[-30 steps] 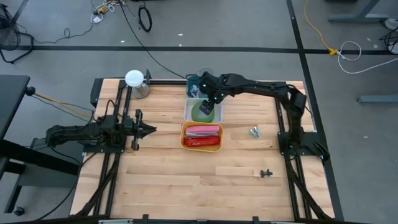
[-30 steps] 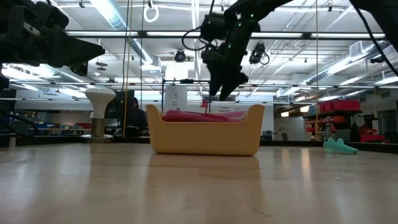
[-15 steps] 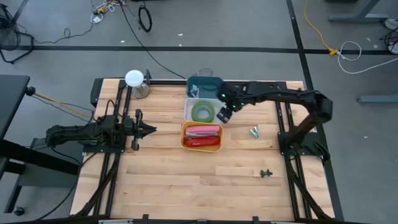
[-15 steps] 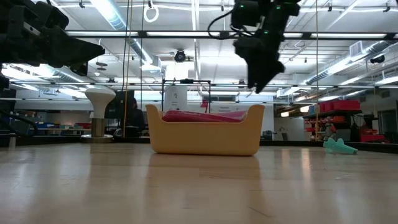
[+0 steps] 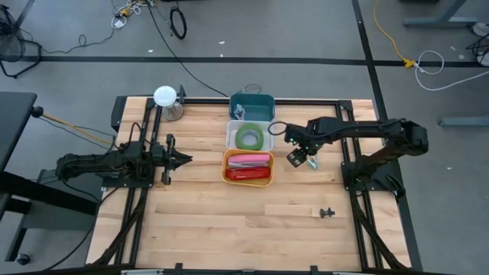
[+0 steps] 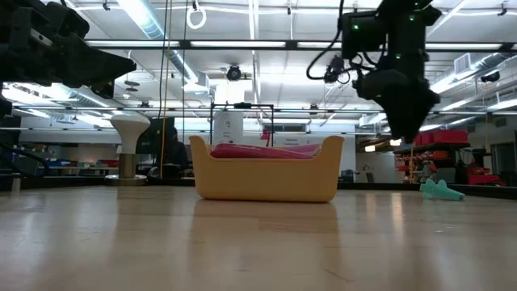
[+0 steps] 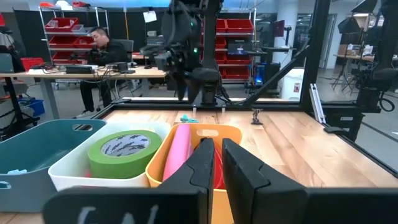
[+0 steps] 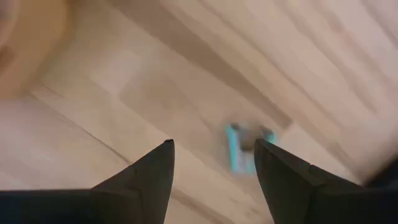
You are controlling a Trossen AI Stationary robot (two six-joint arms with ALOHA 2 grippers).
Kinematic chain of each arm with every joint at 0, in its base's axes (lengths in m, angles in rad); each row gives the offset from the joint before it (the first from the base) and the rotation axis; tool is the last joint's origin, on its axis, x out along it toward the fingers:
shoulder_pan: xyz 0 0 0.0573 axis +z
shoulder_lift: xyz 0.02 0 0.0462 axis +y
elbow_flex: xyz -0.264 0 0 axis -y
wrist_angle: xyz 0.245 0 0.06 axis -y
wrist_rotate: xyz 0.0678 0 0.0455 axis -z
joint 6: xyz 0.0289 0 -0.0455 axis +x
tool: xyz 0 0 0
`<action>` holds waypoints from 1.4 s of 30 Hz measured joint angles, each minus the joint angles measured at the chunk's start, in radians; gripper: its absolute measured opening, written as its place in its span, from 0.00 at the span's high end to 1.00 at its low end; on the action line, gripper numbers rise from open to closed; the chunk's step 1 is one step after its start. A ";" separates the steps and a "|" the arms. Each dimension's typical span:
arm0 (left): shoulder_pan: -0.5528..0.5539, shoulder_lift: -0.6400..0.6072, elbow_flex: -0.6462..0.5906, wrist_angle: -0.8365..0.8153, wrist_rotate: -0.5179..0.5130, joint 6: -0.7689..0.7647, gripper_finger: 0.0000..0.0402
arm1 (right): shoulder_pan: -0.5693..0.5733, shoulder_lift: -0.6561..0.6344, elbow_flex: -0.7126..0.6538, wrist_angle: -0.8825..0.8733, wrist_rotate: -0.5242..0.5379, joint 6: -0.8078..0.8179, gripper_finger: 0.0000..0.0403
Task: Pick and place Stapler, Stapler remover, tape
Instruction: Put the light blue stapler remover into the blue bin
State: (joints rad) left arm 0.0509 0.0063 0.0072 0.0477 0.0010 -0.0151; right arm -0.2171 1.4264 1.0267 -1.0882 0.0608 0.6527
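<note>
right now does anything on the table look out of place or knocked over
Nothing looks spilled or damaged. Two small items lie loose on the wood outside the bins: a teal one under the open right gripper, and a dark one nearer the table's front edge.

Smooth pale wood table (image 5: 229, 221), glossy plastic orange bin (image 5: 226, 174)

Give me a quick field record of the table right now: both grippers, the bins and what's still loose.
right gripper: open, empty, above the small teal staple remover on the wooden table
left gripper: shut, empty, parked at table's left
white bin: holds green tape roll
orange bin: holds pink and red items
teal bin: behind white bin
loose: small black object near right front
</note>
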 joint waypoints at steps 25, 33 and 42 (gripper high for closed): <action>0.000 0.000 0.000 0.000 0.000 0.000 0.91 | 0.032 -0.002 -0.183 0.023 0.010 0.179 0.23; 0.000 0.000 0.000 0.000 0.000 0.000 0.91 | 0.032 -0.002 -0.259 0.103 0.011 0.211 0.15; 0.000 0.000 0.000 0.000 0.000 0.000 0.91 | 0.032 -0.001 -0.335 0.218 0.063 0.257 0.18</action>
State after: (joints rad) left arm 0.0511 0.0063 0.0072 0.0475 0.0011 -0.0151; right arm -0.1852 1.4250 0.6916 -0.8706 0.1238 0.9092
